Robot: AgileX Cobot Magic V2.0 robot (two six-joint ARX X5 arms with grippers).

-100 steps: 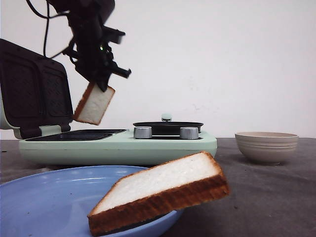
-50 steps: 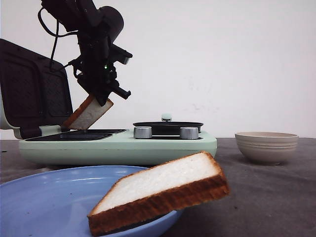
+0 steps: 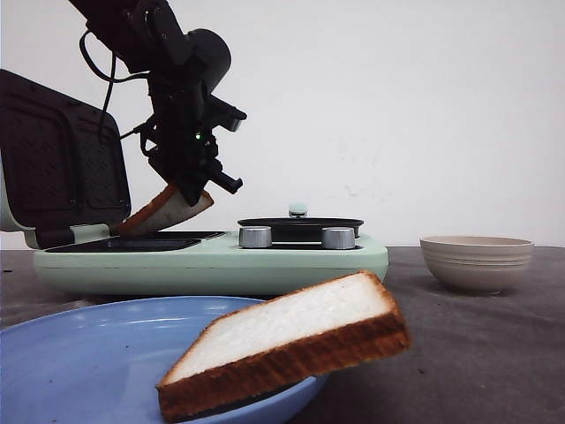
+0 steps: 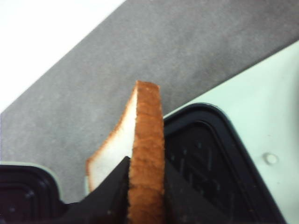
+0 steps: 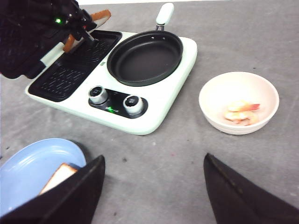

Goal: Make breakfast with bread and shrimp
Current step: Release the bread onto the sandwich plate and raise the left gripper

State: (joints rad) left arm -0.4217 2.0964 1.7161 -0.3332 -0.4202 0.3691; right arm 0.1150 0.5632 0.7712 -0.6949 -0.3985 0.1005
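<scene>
Front view: held bread slice [image 3: 168,211] clamped in left gripper [image 3: 188,196], tilted, lower corner at or just above the dark grill plate [image 3: 146,241] of the mint-green breakfast maker [image 3: 212,263]; contact not clear. Left wrist view: same slice seen edge-on, brown crust [image 4: 146,154] pinched between the two black fingers [image 4: 112,186], white face turned toward the grey desk [image 4: 140,51], ribbed grill plate right alongside. Second bread slice [image 3: 287,349] lying on the rim of the blue plate [image 3: 79,353], nearest the camera, at about 6 o'clock from the maker, one corner jutting out past the plate's edge. Shrimp [image 5: 240,112] in the beige bowl [image 5: 238,101], pale orange-pink pieces, at roughly 3 o'clock from the maker and well apart from both slices. Round black pan [image 5: 145,57] seated on the maker's right half, two silver knobs [image 5: 115,99] on the near edge, lid [image 3: 57,159] standing open at 9 o'clock behind the held slice. Right gripper [image 5: 154,186] spread wide, gripping nothing, hovering over bare desk between plate and bowl.
</scene>
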